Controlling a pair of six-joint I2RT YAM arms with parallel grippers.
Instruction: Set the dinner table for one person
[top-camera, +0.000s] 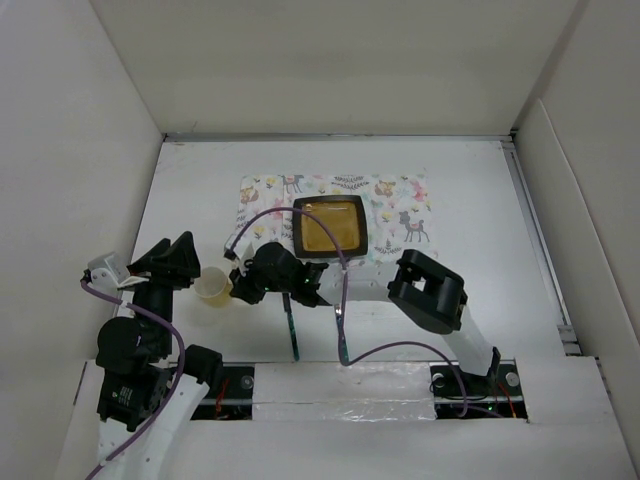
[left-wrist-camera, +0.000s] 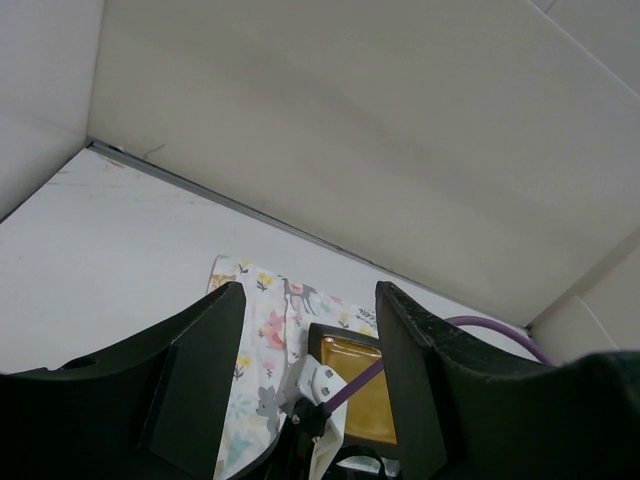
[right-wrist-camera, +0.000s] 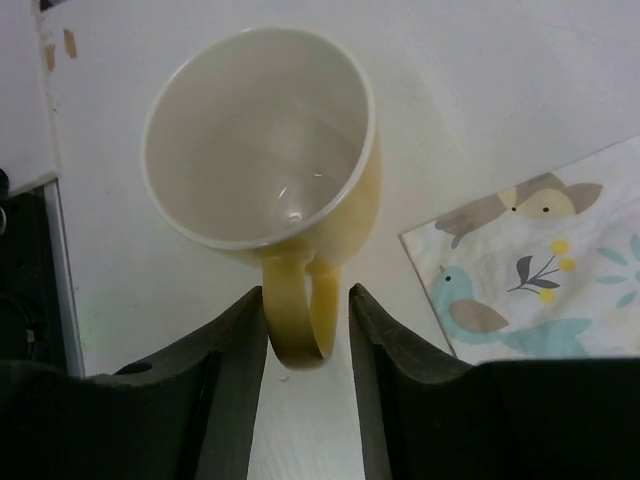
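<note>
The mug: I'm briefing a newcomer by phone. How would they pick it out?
On the white dinner table, look off the near left corner of the animal-print placemat. A pale yellow mug stands there. Round and handled, unlike the square amber plate.

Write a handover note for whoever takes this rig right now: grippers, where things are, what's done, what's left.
Left gripper: open, empty.
Right gripper: jaws astride the handle of the yellow mug; grip unclear.
Done: square plate on the placemat on the dinner table.
Left: mug sits off the placemat's near-left corner; two slim utensils lie by the front edge, probably still to lay.
</note>
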